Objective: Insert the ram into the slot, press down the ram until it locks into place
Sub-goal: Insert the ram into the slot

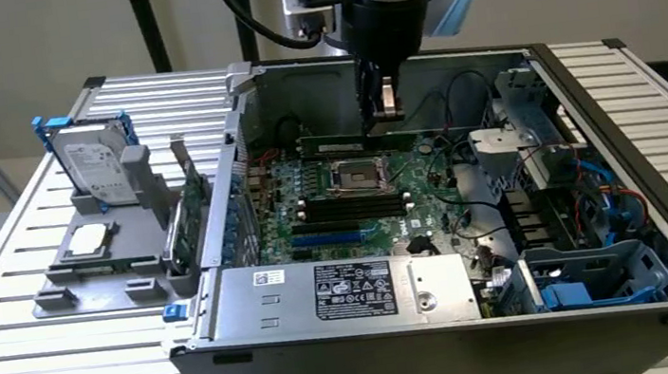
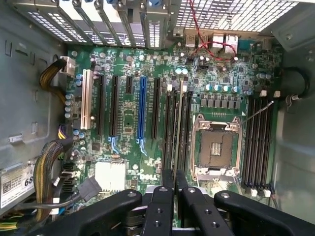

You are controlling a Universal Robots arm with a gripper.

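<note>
**Grip.** The fingers [image 2: 161,209] are clamped on the ram [image 1: 335,144], holding its upper edge near mid-length. The ram hangs edge-down inside the open case [image 1: 456,349]. It is judged clear of the motherboard [image 1: 308,185] and not seated.

**Position (exterior view, dial centred on the processor socket [image 1: 352,177]).** The ram appears at 12 to 1 o'clock. The slot [image 1: 337,208], one of a bank of parallel black ones, lies at 6 to 7 o'clock, just beside the socket. The blue slot [image 1: 328,238] lies beyond that bank on the same bearing.

**Long axis.** The ram runs from 9 o'clock to 3 o'clock. The black slots follow nearly the same line, so ram and slot are judged close to parallel.

**Alignment.** The ram is raised, so its offset toward 12 o'clock in the exterior view is judged partly an effect of height. In the wrist view the fingers sit in line with the black bank between the socket and the expansion slots. Those slots run straight away from the fingers. Which slot of the bank lies directly beneath the ram cannot be told.

**Governing relation.** The slot lies below the fingers, and the ram's lower edge is judged short of it.
</note>
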